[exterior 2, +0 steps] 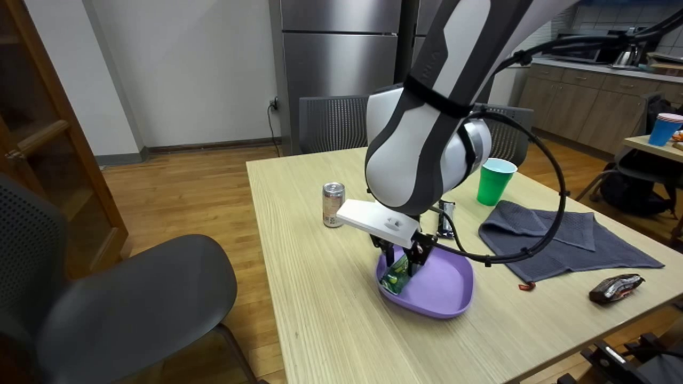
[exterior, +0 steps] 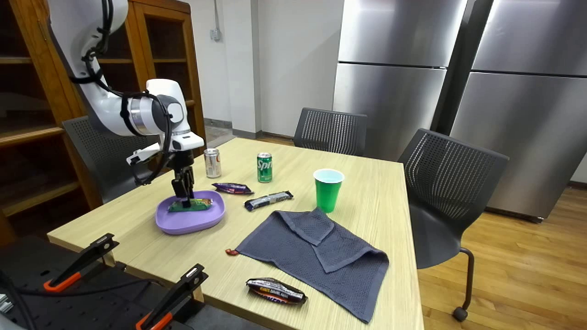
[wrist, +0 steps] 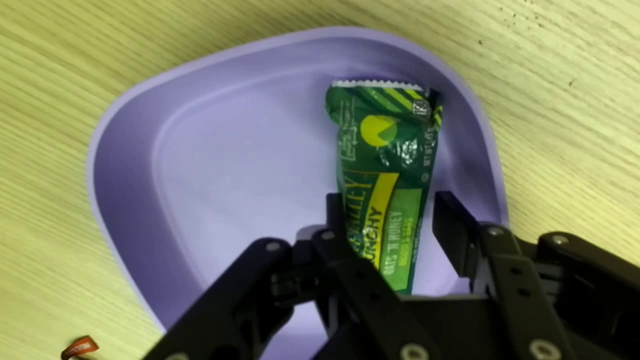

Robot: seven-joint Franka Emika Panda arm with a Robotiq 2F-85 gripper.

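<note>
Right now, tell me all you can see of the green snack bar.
The green snack bar looks glossy and plastic-wrapped, with a toothed pale edge, yellow stripes and "Oats 'n Honey" lettering. No tear shows. It lies printed side up inside the purple dish, near one wall. The tool straddles it, open: one finger stands clear; whether the other touches is unclear.

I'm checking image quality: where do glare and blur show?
In the wrist view, white glints on the bar, its large lettering legible; blurred print on the red scrap. In an exterior view, pale reflections on the fridges; in an exterior view, soft, unreadable lettering on the silver can.
</note>
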